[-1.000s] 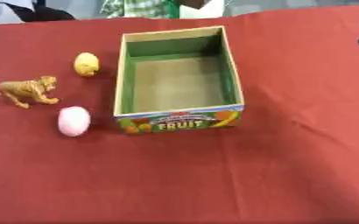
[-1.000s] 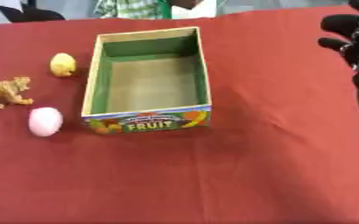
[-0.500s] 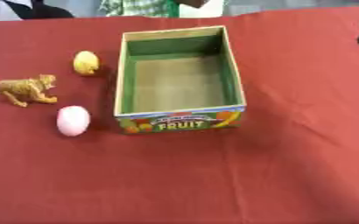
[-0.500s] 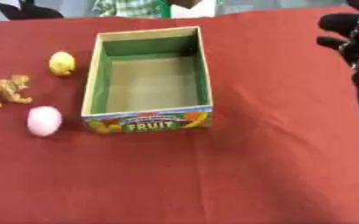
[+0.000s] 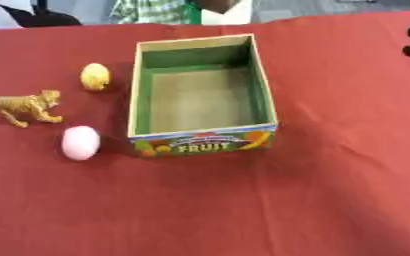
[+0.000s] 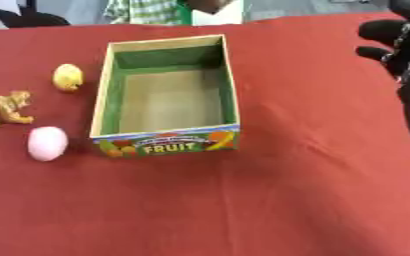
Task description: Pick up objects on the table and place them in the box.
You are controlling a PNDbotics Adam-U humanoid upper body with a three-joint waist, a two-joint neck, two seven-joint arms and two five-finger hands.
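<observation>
While the head camera looks down on the red table (image 5: 243, 210), the scene reads as follows, nearest items first.

Table: red cloth surface; the near half is bare cloth.

Pink egg (image 5: 80, 143): lies on the cloth just beside the box's near left corner, not touching it.

Box (image 5: 201, 143): open-topped cardboard carton, green inner walls, brown floor; the near wall carries fruit pictures and the word FRUIT. Nothing shows inside it.

Toy tiger (image 5: 26, 106): tan figure standing on its legs, left of the box and slightly beyond the pink egg, apart from both.

Yellow lemon-shaped object (image 5: 95, 76): rests on the cloth left of the box's far half, near the wall but clear of it.

Right hand (image 6: 406, 55): black, at the right edge of the right eye view, raised well apart from the box and from all three objects; fingers are loosely bent and spread, holding nothing.

Left hand: appears in neither view.

Far edge: parts of people show beyond the table, touching nothing.
</observation>
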